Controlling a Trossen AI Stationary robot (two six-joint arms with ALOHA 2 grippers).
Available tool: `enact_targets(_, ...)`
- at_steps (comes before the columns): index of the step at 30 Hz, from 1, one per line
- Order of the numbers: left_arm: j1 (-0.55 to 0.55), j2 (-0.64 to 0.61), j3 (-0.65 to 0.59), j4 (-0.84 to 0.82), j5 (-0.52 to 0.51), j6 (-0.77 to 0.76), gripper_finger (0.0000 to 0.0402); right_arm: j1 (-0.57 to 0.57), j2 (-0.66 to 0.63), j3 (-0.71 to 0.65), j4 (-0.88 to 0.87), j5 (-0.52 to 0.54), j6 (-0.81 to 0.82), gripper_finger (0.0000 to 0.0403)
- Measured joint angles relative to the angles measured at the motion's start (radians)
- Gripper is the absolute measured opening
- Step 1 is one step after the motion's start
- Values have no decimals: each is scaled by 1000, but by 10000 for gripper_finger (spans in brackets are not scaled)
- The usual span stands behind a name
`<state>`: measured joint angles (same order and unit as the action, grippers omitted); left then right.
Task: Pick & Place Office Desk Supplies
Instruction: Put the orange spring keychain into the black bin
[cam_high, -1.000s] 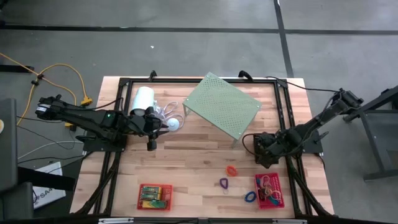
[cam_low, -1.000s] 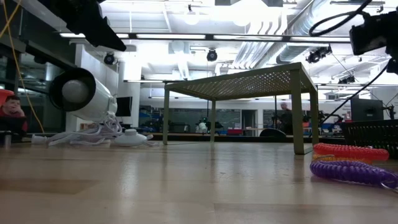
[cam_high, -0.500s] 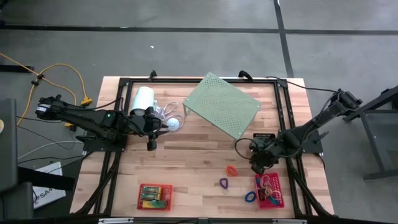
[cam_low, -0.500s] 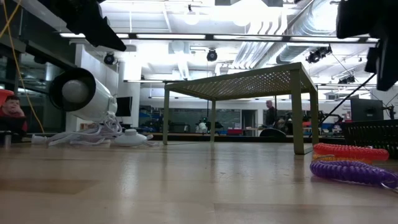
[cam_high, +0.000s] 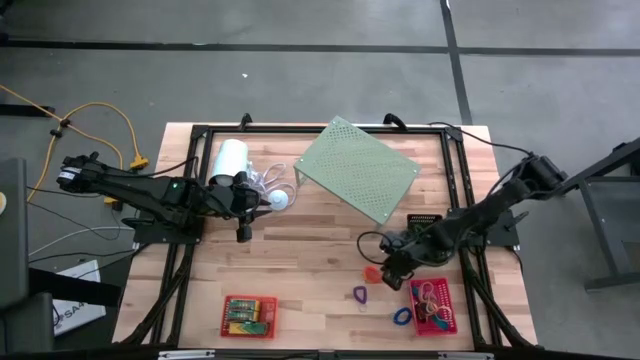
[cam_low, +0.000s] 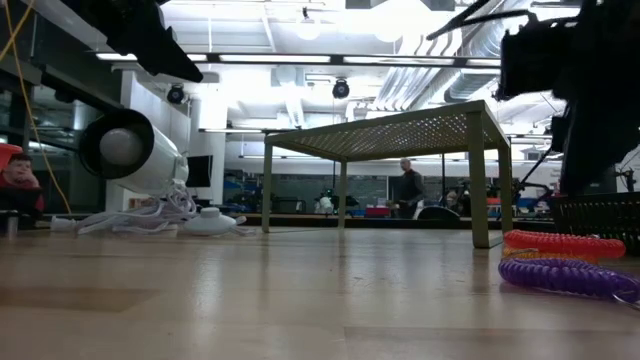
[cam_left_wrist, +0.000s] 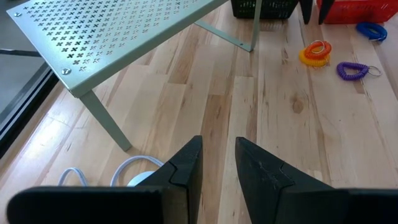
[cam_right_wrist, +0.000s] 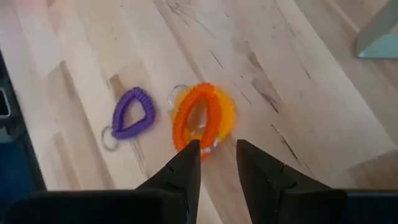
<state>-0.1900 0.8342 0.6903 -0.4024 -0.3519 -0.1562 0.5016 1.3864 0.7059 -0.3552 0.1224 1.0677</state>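
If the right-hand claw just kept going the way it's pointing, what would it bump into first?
Most likely the orange coil loop: the right gripper points down at it, fingers slightly apart, and the loop lies just ahead of the tips on the wooden table. The purple coil loop lies off to one side.

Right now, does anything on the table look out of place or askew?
Three coil loops, orange, purple and blue, lie loose on the wood beside the red basket. The green shelf sits skewed to the table edges. Nothing looks spilled or damaged.
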Motion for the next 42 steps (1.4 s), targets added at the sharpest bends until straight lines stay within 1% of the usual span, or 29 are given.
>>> enact_targets(6, 0, 0, 0, 0, 0, 0, 89, -26, 88, 0, 75, -51, 8, 91)
enact_targets(10, 0, 0, 0, 0, 0, 0, 89, -27, 123, 0, 110, -66, 11, 91)
enact_targets(15, 0, 0, 0, 0, 0, 0, 89, -26, 127, 0, 112, -70, 35, 91)
enact_targets(21, 0, 0, 0, 0, 0, 0, 89, -26, 136, 0, 96, -43, 35, 91)
enact_targets(28, 0, 0, 0, 0, 0, 0, 89, -26, 164, 0, 121, -49, 35, 91)
enact_targets(38, 0, 0, 0, 0, 0, 0, 89, -26, 162, 0, 125, -46, 28, 91)
enact_targets(42, 0, 0, 0, 0, 0, 0, 89, -26, 186, 0, 127, -47, 27, 91)
